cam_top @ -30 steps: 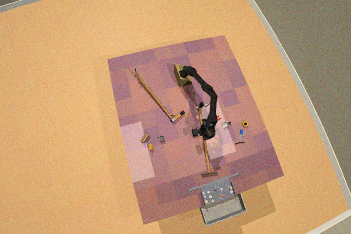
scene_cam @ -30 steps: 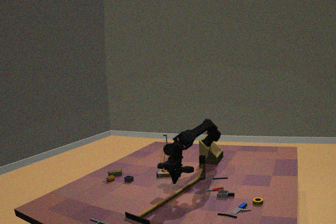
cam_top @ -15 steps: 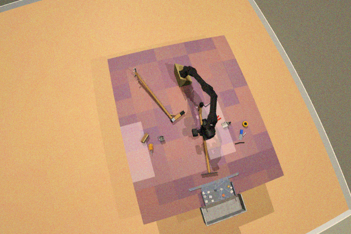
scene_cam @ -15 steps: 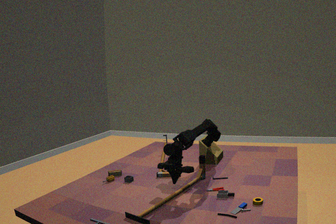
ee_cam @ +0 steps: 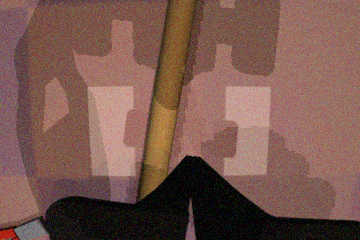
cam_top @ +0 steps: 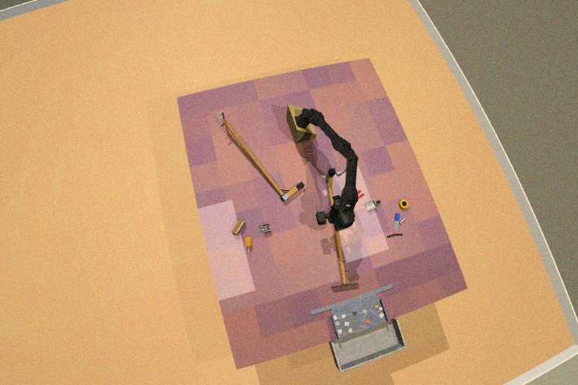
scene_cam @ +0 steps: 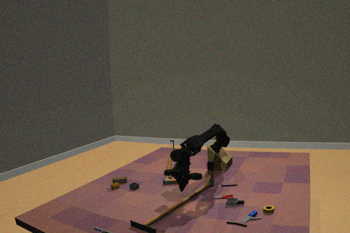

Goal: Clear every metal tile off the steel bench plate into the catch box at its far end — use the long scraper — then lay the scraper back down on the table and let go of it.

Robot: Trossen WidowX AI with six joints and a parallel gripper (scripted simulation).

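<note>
Steel bench plate (cam_top: 356,301): metal tiles (cam_top: 346,324) uncleared | long scraper (cam_top: 340,253) (scene_cam: 178,204) (ee_cam: 165,100): on table, blade short of plate | gripper (cam_top: 343,217) (scene_cam: 182,189) (ee_cam: 191,162): closed, empty, above handle | left: grasp, sweep, lay down, release

Tiles (cam_top: 346,324) scattered on bench plate (cam_top: 358,308); catch box (cam_top: 367,368) beyond.

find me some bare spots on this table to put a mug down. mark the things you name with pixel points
Widest: between the angled wooden-handled tool (cam_top: 253,160) and the black arm (cam_top: 353,174) (scene_cam: 201,141). Another lies between the yellow tape roll (cam_top: 404,204) (scene_cam: 268,209) and the table's far corner by the base. Crowded: around the tape, blue-handled tool (cam_top: 396,220) (scene_cam: 249,216) and grey clamp (cam_top: 371,205) (scene_cam: 232,202).
</note>
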